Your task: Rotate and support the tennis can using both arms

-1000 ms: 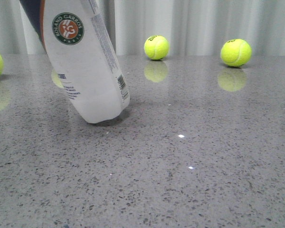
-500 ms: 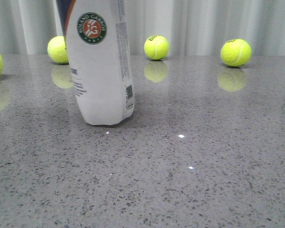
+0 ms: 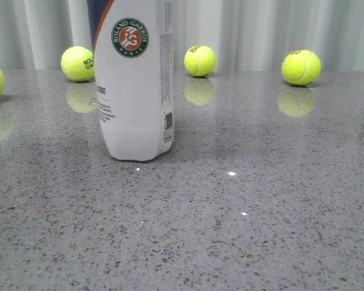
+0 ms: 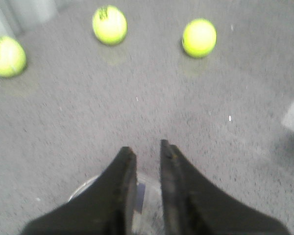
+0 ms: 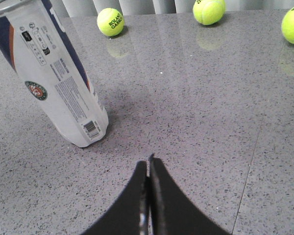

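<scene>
1. Front view: the tennis can (image 3: 133, 85) stands upright on the grey speckled worktop (image 3: 242, 230), left of centre, its top cut off by the frame; four tennis balls (image 3: 200, 60) lie behind it.
2. Left wrist view: the left claw (image 4: 143, 152) is closing just above the can's clear lid (image 4: 83, 188) at the bottom of the frame.
3. Right wrist view: the right claw (image 5: 148, 165) is pressed together, holding nothing, apart from the can in the upper left.
</scene>
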